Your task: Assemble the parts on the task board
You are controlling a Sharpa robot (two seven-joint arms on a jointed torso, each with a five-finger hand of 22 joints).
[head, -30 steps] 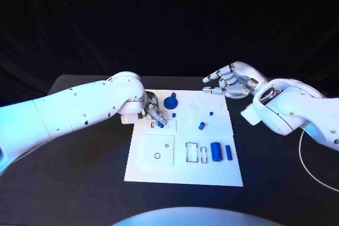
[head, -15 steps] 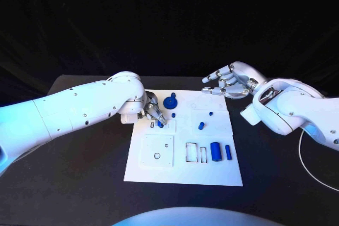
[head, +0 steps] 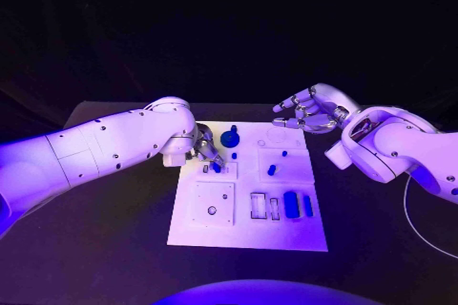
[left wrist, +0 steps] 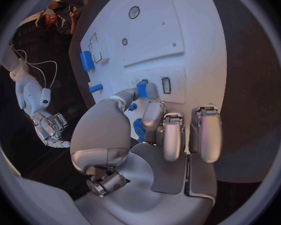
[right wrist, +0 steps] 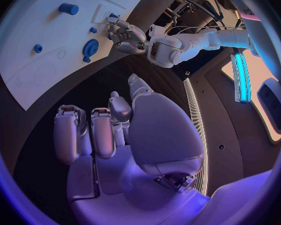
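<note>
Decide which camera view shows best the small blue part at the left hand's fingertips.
The left wrist view: the small blue part sits close and unobstructed at the left hand fingertips, over the task board. The head view shows it tiny; the right wrist view shows it barely, behind fingers.

1. The task board (head: 246, 233) lies at the middle of the table (head: 105, 252).
2. The left hand (head: 206, 153) rests over the board's left edge, pinching a small part (head: 216, 166) above the board.
3. A gear-shaped part (head: 230, 138) sits just behind that hand.
4. Two upright-lying cylinders (head: 291, 204) lie side by side at the board's right, nearer the robot.
5. The right hand (head: 307, 113) hangs over the board's far right corner, well apart from the left.
</note>
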